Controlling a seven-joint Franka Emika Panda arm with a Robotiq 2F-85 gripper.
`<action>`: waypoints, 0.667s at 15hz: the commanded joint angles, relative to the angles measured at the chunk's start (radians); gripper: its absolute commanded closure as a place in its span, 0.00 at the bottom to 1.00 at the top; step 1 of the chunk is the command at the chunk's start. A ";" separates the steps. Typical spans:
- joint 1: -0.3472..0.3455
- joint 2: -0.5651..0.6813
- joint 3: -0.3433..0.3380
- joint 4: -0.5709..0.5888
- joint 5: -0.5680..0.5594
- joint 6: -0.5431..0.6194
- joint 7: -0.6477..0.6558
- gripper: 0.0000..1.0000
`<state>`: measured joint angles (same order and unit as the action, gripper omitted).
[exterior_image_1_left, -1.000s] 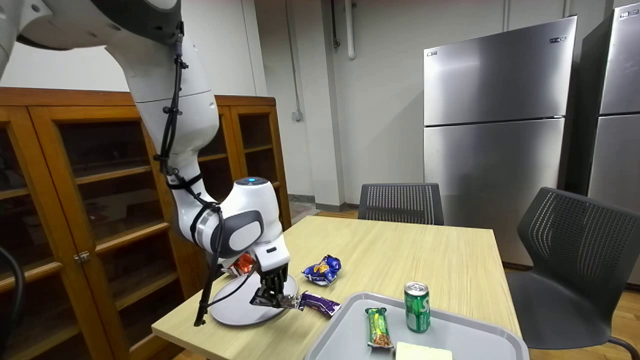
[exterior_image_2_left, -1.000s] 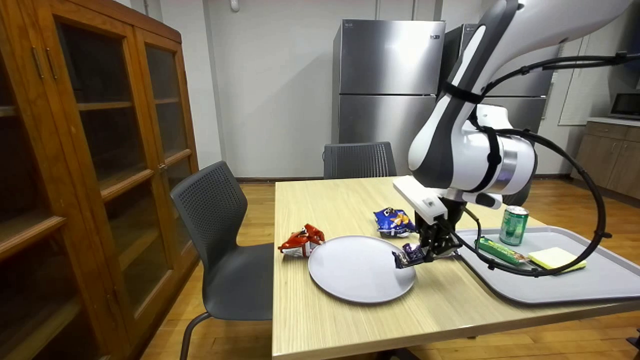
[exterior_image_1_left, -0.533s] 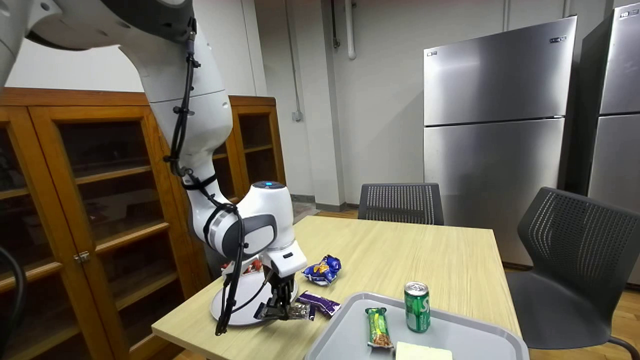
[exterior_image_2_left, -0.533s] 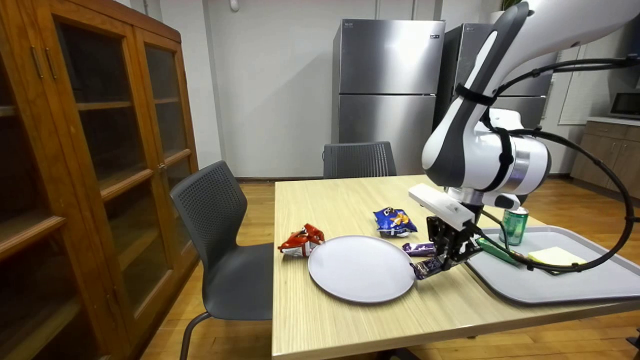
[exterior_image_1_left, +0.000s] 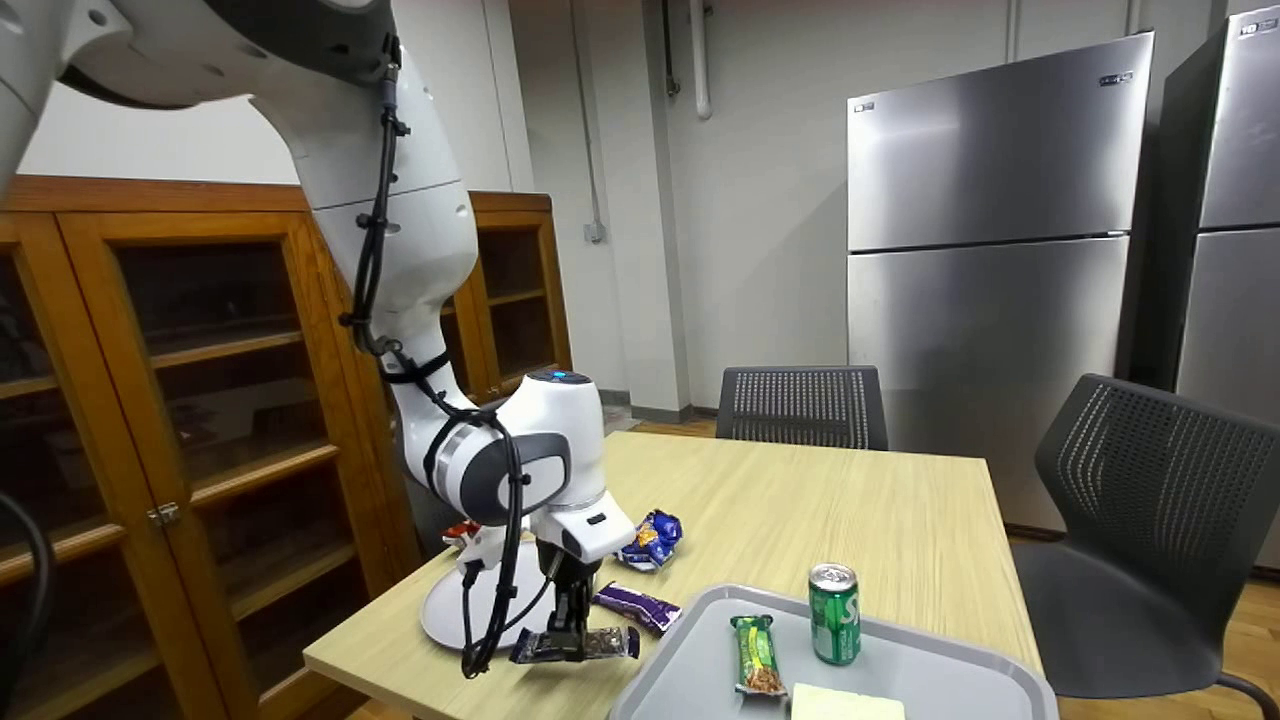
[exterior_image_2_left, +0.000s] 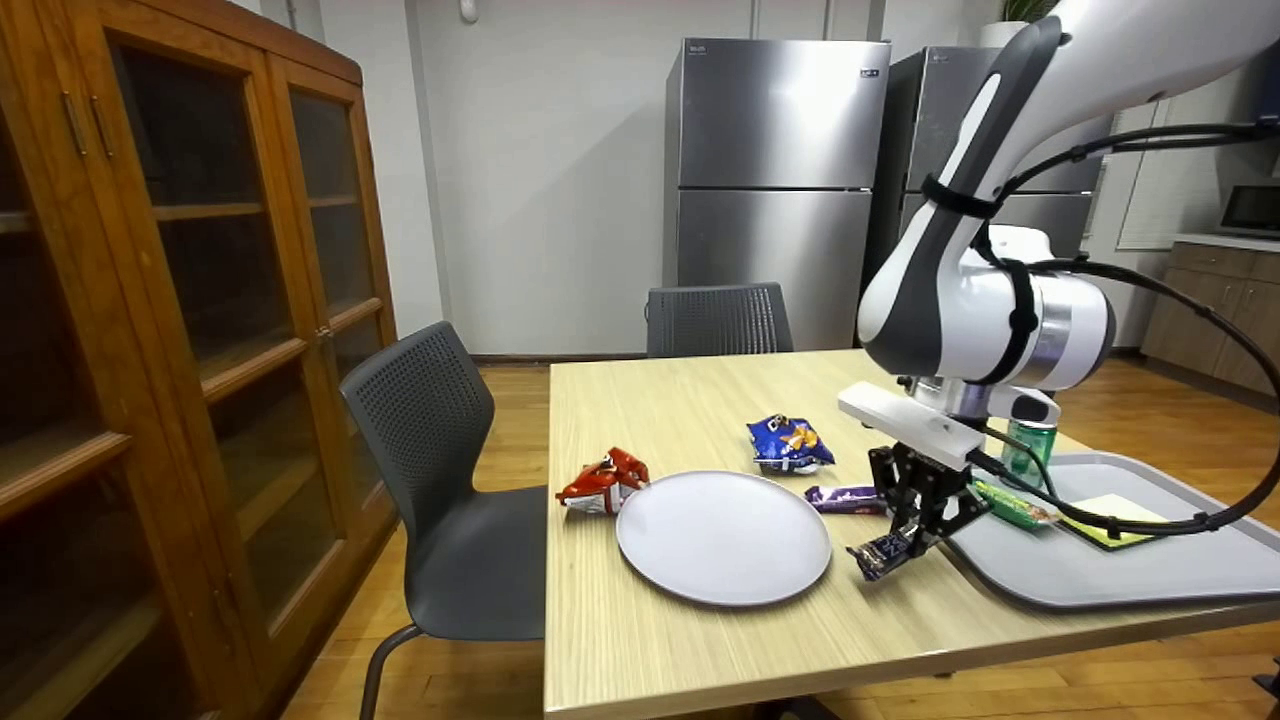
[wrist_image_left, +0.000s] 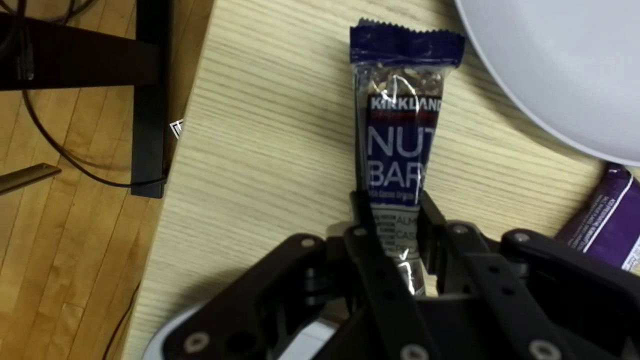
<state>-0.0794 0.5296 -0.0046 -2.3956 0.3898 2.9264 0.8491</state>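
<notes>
My gripper (wrist_image_left: 392, 210) is shut on a nut bar (wrist_image_left: 400, 140) in a clear and dark purple wrapper, one finger on each long side. The bar's far end points away from the fingers, and its near end is partly hidden between them. In both exterior views the held nut bar (exterior_image_1_left: 610, 643) (exterior_image_2_left: 878, 556) is low over the wooden table, between a grey round plate (exterior_image_2_left: 722, 540) and a grey tray (exterior_image_2_left: 1100, 580). Whether it touches the table I cannot tell. A second, purple-wrapped bar (exterior_image_1_left: 638, 607) (wrist_image_left: 602, 225) lies close by on the table, near the plate's edge.
On the tray stand a green can (exterior_image_1_left: 834, 615), a green-wrapped bar (exterior_image_1_left: 757, 655) and a pale yellow pad (exterior_image_2_left: 1110, 512). A blue snack bag (exterior_image_2_left: 788, 443) and a red one (exterior_image_2_left: 605, 482) lie beyond the plate. Chairs (exterior_image_2_left: 430, 500) surround the table.
With the nut bar held throughout, my gripper has moved off the plate's edge toward the tray side and the table's near edge. The purple-wrapped bar now shows more fully behind it.
</notes>
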 joint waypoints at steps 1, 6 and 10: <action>0.034 0.000 -0.039 0.026 -0.018 -0.054 -0.046 0.94; 0.074 0.013 -0.072 0.051 -0.035 -0.072 -0.053 0.93; 0.086 0.048 -0.071 0.088 -0.029 -0.079 -0.044 0.93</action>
<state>-0.0090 0.5510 -0.0635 -2.3540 0.3640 2.8880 0.8138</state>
